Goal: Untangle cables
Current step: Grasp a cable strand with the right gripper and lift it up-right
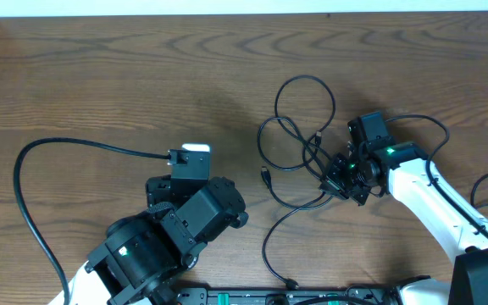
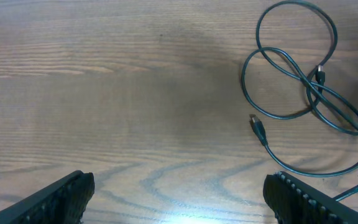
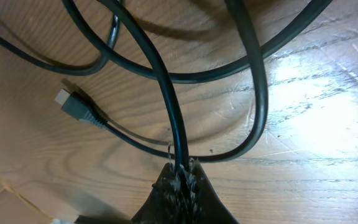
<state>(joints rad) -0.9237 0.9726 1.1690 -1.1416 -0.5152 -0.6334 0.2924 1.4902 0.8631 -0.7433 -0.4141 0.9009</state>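
Overhead view: the big wooden table (image 1: 100, 68) fills the frame. The left arm sits at the lower left, and the right arm reaches in from the lower right toward the middle. The cables (image 1: 310, 146) lie right of center as a loose bunch of thin black loops, one round loop on top and a long tail running down to the bottom edge. They're overlapping, but it doesn't look like a hard knot to me. The left gripper (image 2: 182, 196) hangs over bare wood with its fingers spread wide and nothing between them, and the loops sit in the upper right of its wrist view. The right gripper (image 3: 180, 171) is down at the right side of the bunch, fingers pressed together on one strand, with other strands crossing above it. A small plug end (image 3: 73, 107) lies free on the wood to the left. I'd say this is the pull-apart step: one strand pinched, the rest not yet separated. Next move probably calls for drawing that strand out toward the right, gently, maybe with the left gripper pinning the loops so the whole bunch doesn't drag along.
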